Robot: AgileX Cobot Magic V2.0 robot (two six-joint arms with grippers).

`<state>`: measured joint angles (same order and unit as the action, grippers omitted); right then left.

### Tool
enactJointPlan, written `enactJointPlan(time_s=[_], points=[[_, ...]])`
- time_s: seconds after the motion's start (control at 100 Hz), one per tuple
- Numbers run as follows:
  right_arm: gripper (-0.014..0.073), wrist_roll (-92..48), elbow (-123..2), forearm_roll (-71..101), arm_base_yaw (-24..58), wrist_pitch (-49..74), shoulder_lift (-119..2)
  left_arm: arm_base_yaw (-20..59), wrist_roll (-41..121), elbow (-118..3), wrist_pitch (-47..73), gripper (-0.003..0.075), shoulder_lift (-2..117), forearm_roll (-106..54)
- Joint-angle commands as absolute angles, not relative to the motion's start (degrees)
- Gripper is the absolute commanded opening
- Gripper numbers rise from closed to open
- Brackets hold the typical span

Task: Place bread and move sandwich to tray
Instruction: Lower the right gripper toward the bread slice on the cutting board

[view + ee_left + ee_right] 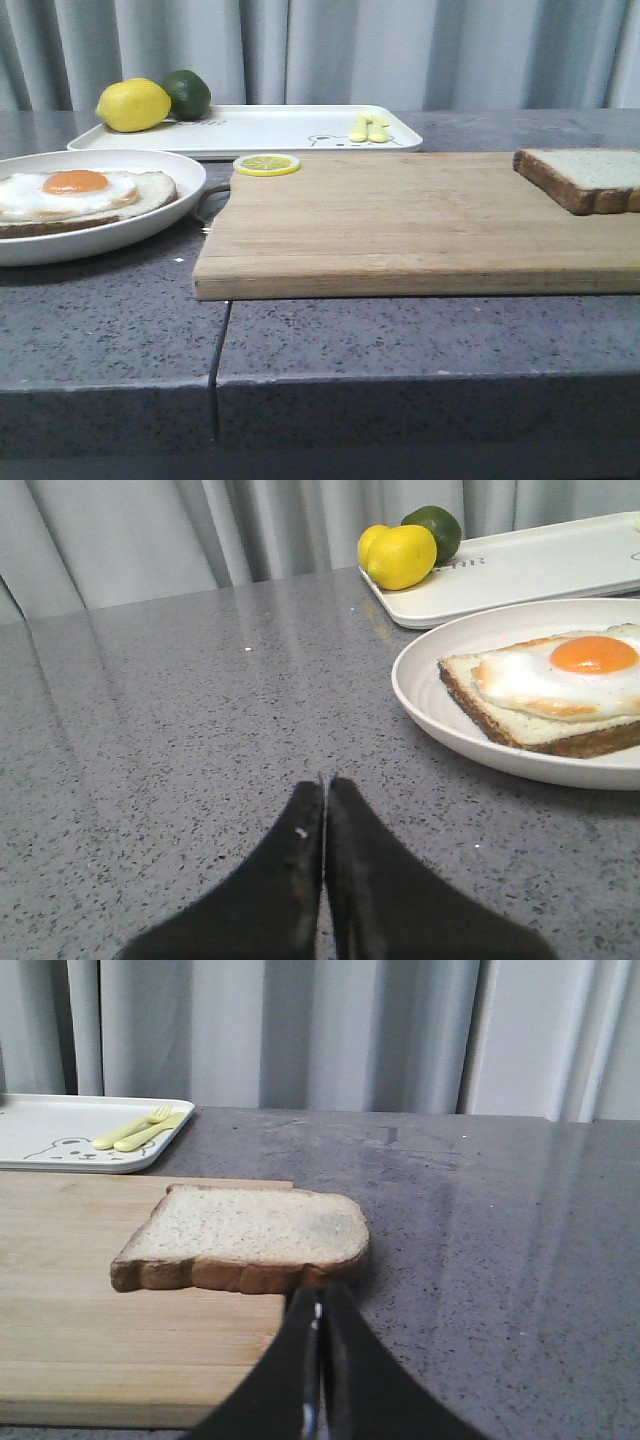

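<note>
The bread lies on the right end of a wooden board; in the right wrist view the bread overhangs the board's edge. My right gripper is shut and empty, its tips just before the bread's crust. The sandwich with a fried egg sits on its round white plate at the left; it also shows in the left wrist view. My left gripper is shut and empty over the bare counter beside the plate. The tray lies at the back. Neither gripper shows in the front view.
The wooden board fills the middle, with a lemon slice at its back left corner. On the tray sit a lemon, an avocado and small yellow cutlery. A grey curtain hangs behind. The counter has a seam.
</note>
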<state>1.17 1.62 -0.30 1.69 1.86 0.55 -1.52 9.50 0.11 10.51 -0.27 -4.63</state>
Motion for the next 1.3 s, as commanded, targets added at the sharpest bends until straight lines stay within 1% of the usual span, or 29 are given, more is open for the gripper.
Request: enactJointPlan(time_s=[0.0,0.64,0.87,0.99,1.09,1.18,1.29], points=[[-0.0116,0.9,1.6,-0.8,1.4,-2.5,1.8,-1.3,9.0,1.0,5.4,-0.0019,-2.2,-5.2],[-0.0116,0.9,1.6,-0.8,1.4,-2.6,1.8,-1.3,9.0,1.0,5.4,-0.0019,-2.2,-5.2],[-0.0116,0.9,1.5,-0.8,1.4,-9.3,1.8,-1.3,9.0,0.1,4.9,-0.0019,-2.2,-9.6],[-0.0116,0.9,1.3,-0.8,1.4,-12.3,1.8,-1.3,9.0,-2.2,5.9,-0.0019,-2.2,-11.7],[-0.0116,0.9,-0.3,-0.8,1.4,-10.6,1.8,-1.3,9.0,-5.5,6.6,-0.0019,-2.1,-14.3],[-0.0116,1.9,-2.6,-0.7,1.4,-6.3,1.6,-1.3,9.0,-9.1,7.8,-0.0019,-1.0,-16.4],[-0.0116,2.9,-6.5,-0.7,1.4,-1.5,0.9,-1.3,9.0,-15.2,13.1,-0.0019,2.4,-16.4]])
